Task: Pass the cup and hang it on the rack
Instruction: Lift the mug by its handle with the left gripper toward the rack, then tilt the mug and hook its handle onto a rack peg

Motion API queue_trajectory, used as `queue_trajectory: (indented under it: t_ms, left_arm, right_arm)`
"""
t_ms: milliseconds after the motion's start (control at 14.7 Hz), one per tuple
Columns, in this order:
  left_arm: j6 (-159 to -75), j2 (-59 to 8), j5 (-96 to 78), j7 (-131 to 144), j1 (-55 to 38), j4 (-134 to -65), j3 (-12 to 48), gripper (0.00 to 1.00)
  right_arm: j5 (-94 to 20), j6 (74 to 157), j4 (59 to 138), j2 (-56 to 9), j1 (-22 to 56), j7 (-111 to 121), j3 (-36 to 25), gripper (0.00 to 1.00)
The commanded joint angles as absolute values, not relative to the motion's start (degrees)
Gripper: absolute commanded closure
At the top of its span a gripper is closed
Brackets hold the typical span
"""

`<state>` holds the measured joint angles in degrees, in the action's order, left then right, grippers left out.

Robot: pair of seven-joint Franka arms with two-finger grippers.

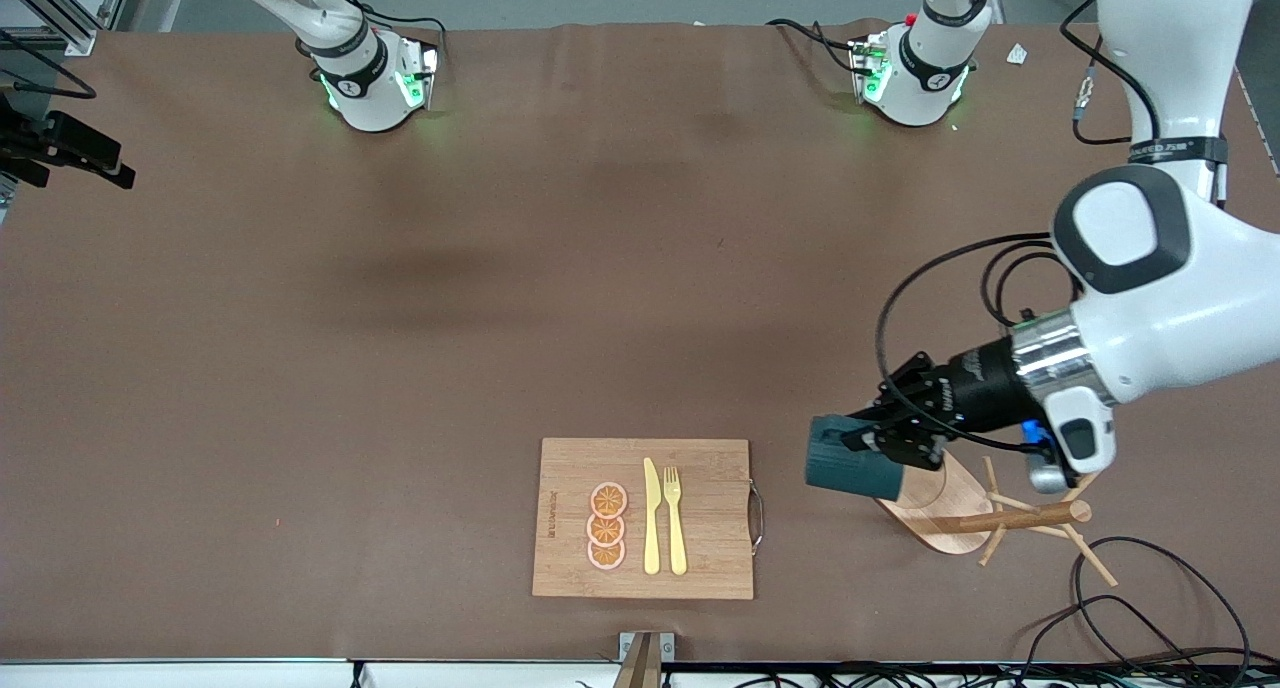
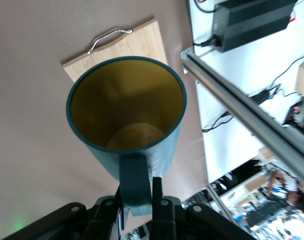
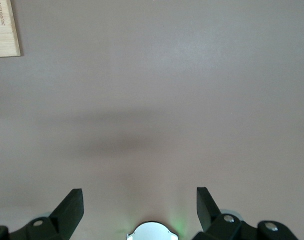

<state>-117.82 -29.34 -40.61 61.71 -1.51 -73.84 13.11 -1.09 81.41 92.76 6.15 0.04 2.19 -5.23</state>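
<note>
Our right tool (image 3: 139, 210) waits wide open and empty over bare surface (image 1: 400, 368). Our left tool (image 1: 900, 438) pinches the cup (image 1: 852, 458) by its handle, sideways over the rack (image 1: 985, 513)'s base; misaligned, it could topple the rack.

Cup (image 1: 850, 465) held sideways in left gripper (image 1: 893, 446) by its handle, up in the air just over the edge of the rack (image 1: 985, 513) base, at the left arm's end of the table (image 1: 400, 368). Cutting board (image 1: 645, 518) flat beside the rack toward the right arm's end, close to the front camera; on it three fruit slices (image 1: 607, 526), knife (image 1: 651, 516) and fork (image 1: 675, 520) side by side. Right gripper (image 3: 140, 210) waiting over bare table, fingers spread apart, well apart from the rest.
</note>
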Motion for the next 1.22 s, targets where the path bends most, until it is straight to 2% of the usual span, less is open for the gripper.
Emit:
queue_trajectory:
  t_ms: [0,271,611,814,1153]
  left_arm:
    - [-118.13,-30.40,-47.35,57.32,1.22,-74.00,13.62,1.00]
    - [-117.86,-31.73,-55.97,52.66,5.18,-74.09,13.62,1.00]
    - [-114.35,-33.13,-57.75,50.80,7.64,-74.27,13.45,1.00]
    - [-108.48,-34.36,-57.66,48.00,10.28,-74.27,13.45,1.00]
    - [-104.77,-36.03,-57.48,44.92,12.65,-74.27,13.27,1.00]
  right_arm:
    - [-1.06,81.65,94.13,7.56,-0.26,2.11,-4.92,0.00]
    - [-0.79,81.56,94.04,7.56,-0.26,2.55,-4.83,0.00]
    - [0.52,81.04,93.87,7.56,0.78,2.72,-4.66,0.00]
    - [0.61,81.04,93.87,7.56,0.70,2.90,-4.92,0.00]
    - [0.26,81.04,93.96,7.56,0.26,3.34,-5.27,0.00]
